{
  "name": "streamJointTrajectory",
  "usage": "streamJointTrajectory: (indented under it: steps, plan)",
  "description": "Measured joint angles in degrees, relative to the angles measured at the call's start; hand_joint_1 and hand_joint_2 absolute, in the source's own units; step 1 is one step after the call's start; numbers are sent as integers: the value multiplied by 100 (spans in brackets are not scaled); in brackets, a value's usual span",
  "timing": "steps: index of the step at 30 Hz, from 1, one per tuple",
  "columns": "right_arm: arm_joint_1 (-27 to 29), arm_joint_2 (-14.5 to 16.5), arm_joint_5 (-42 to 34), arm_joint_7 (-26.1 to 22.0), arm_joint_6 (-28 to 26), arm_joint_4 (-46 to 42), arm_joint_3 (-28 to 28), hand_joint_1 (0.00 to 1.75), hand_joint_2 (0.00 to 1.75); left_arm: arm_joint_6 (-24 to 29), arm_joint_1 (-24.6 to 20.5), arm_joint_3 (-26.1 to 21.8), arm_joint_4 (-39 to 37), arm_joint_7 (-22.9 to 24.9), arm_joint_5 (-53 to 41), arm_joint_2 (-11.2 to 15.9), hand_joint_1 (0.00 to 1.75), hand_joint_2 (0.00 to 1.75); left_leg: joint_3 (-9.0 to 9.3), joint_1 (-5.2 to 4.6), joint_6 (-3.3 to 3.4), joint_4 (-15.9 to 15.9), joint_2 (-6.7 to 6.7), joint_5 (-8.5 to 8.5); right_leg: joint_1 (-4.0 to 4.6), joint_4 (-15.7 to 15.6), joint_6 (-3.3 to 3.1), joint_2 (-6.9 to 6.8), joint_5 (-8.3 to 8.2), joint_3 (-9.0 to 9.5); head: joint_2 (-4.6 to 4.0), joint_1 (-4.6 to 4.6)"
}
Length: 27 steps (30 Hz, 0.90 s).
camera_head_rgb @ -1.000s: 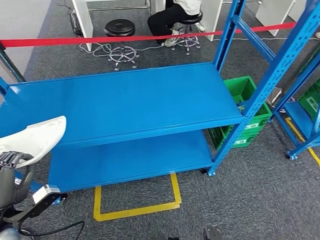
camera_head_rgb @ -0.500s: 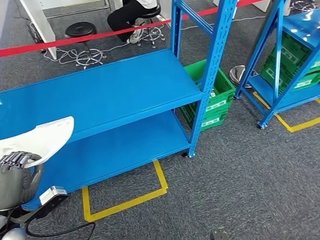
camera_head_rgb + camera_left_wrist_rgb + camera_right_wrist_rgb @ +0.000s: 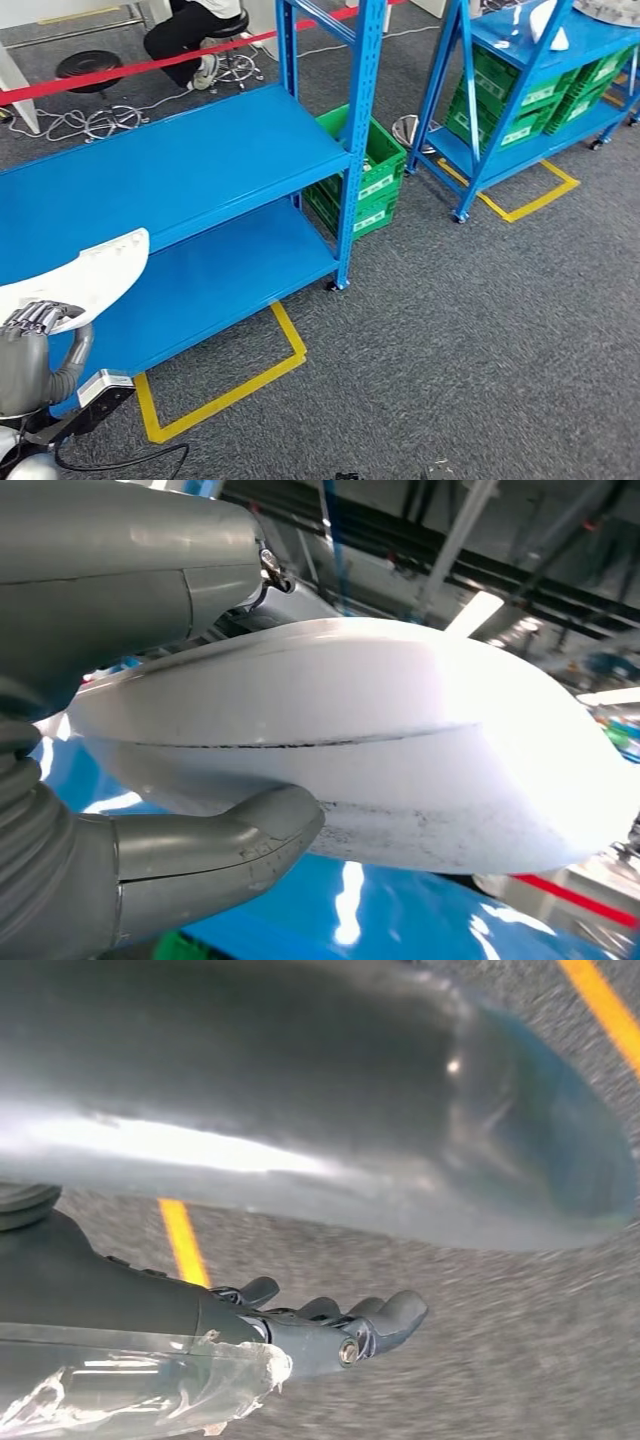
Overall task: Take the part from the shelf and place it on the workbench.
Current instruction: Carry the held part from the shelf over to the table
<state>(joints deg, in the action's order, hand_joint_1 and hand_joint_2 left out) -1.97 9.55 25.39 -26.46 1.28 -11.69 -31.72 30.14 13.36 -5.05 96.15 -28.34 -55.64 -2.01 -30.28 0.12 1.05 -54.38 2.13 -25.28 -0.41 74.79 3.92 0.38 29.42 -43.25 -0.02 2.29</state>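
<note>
In the head view the left hand (image 3: 30,345) sits at about eight o'clock, fingers clamped on the white part (image 3: 79,275), a long curved shell that sticks out toward two o'clock over the edge of the blue shelf (image 3: 173,170). A yellow tape outline (image 3: 226,390) marks the grey carpet (image 3: 453,340) at six o'clock. A green crate (image 3: 370,175) stands just beside the shelf's post, near one o'clock. A second blue rack (image 3: 528,60) with more green crates stands at two o'clock. A person sits on a stool (image 3: 192,30) at eleven o'clock, behind a red tape (image 3: 113,72).

In the left wrist view the part (image 3: 362,750) is gripped between the thick grey thumb (image 3: 226,845) and the hand's upper side.

In the right wrist view the right hand (image 3: 332,1325) hangs over carpet crossed by a yellow line (image 3: 183,1240), its dark fingers (image 3: 392,1315) side by side, nearly straight, holding nothing
</note>
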Motion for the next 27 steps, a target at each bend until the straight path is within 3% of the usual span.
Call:
streamJointTrajectory:
  steps: [1, 3, 4, 5, 6, 8, 9, 10, 12, 13, 14, 15, 16, 18, 20, 21, 23, 24, 25, 27]
  plan:
    - [8, 0, -4, 23, -8, 0, -27, 0, 0, -5, -1, 21, -14, -7, 34, 1, 175, 175, -79, 0, -18, -11, 83, 53, -20, -11, 23, -22, -119, 154, 0, 0]
    - [13, 0, -14, 50, -16, -1, -70, 0, 0, -15, -4, 63, -38, -19, 76, 2, 175, 175, -211, -3, -68, -55, 225, 132, -45, -634, 56, -189, -297, 768, 0, 0]
    - [2, -1, -19, 57, -19, -2, -86, 0, 0, -19, -9, 81, -48, -26, 92, 1, 175, 175, -263, -9, -99, -93, 293, 160, -33, -1104, 55, -302, -252, 1130, 0, 2]
    - [-11, -1, -24, 63, -21, -3, -99, 0, 0, -20, -16, 101, -59, -34, 102, 1, 175, 175, -296, -16, -134, -125, 359, 189, -19, -1470, 30, -393, -175, 1378, 0, -5]
    - [-17, -2, -30, 68, -26, -3, -113, 0, 0, -21, -28, 126, -70, -43, 107, 1, 175, 175, -317, -18, -168, -149, 425, 220, 3, -1713, -9, -434, -96, 1513, 0, -9]
    - [3, -8, -37, 96, -38, -2, -157, 0, 0, -20, -58, 200, -98, -53, 116, -3, 175, 175, -331, 1, -242, -161, 509, 275, 29, -1787, -133, -343, -113, 1447, 0, -22]
    - [21, -11, -38, 114, -43, -2, -183, 0, 0, -19, -67, 244, -114, -55, 127, -4, 175, 175, -346, 18, -284, -184, 446, 230, 29, -1788, -191, -290, -156, 1396, 0, -25]
    - [30, -14, -37, 135, -48, -2, -206, 0, 0, -16, -71, 285, -128, -55, 140, -3, 175, 175, -387, 29, -321, -292, 307, 74, 23, -1792, -251, -236, -215, 1348, 0, -28]
    - [22, -18, -33, 159, -54, -2, -237, 0, 0, -14, -71, 338, -156, -51, 167, 8, 175, 175, -566, 37, -361, -846, -35, -482, 20, -1796, -331, -104, -366, 1203, 0, -35]
    - [15, -19, -30, 168, -55, -2, -249, 0, 0, -13, -73, 357, -170, -44, 176, 14, 175, 175, -676, 32, -355, -1233, -133, -759, 25, -1793, -348, -25, -447, 1112, 0, -36]
    - [14, -20, -25, 175, -55, -2, -261, 0, 0, -13, -77, 377, -186, -35, 186, 19, 175, 175, -748, 26, -341, -1558, -170, -918, 31, -1790, -353, 56, -528, 1009, 0, -36]
    - [21, -21, -19, 184, -54, -2, -276, 0, 0, -13, -84, 403, -203, -23, 201, 22, 175, 175, -747, 20, -321, -1735, -186, -942, 35, -1786, -352, 135, -605, 910, 0, -34]
    - [29, -21, -13, 192, -52, -2, -293, 0, 0, -13, -93, 431, -220, -10, 214, 27, 175, 175, -657, 14, -299, -1727, -197, -850, 37, -1783, -347, 211, -680, 816, 0, -33]
    - [38, -22, 1, 202, -48, -2, -333, 0, 0, -13, -122, 481, -246, 4, 243, 40, 175, 175, -190, 12, -247, -1148, -316, -536, 32, -1778, -322, 363, -827, 650, 0, -34]
    - [35, -22, 14, 210, -45, -2, -366, 0, 0, -14, -151, 515, -263, 6, 269, 57, 175, 175, 337, 15, -190, -361, -581, -441, 40, -1772, -271, 503, -966, 530, 1, -32]
    - [36, -22, 20, 216, -45, -2, -379, 0, 0, -16, -162, 533, -273, 5, 283, 64, 175, 175, 473, 13, -169, -133, -672, -467, 40, -1781, -238, 566, -1035, 496, 1, -33]
    - [62, -31, 27, 237, -50, -1, -410, 0, 0, -23, -175, 580, -296, 4, 315, 72, 175, 175, 483, 2, -120, -27, -617, -450, 33, -1836, -161, 683, -1180, 438, 1, -34]
    - [81, -38, 28, 247, -54, 0, -430, 0, 0, -31, -188, 607, -309, 4, 329, 72, 175, 175, 434, 4, -81, -28, -542, -399, 31, -1831, -131, 640, -1172, 393, 0, -34]
    - [96, -44, 28, 258, -57, 2, -447, 0, 0, -37, -197, 631, -319, 4, 341, 73, 175, 175, 376, 5, -33, -27, -463, -336, 32, -1744, -103, 518, -1046, 328, 0, -19]
    - [102, -50, 30, 269, -59, 3, -479, 0, 0, -45, -209, 655, -338, 4, 349, 77, 175, 175, 237, 5, 33, -20, -300, -205, 29, -1209, -56, 171, -472, 151, 0, 11]
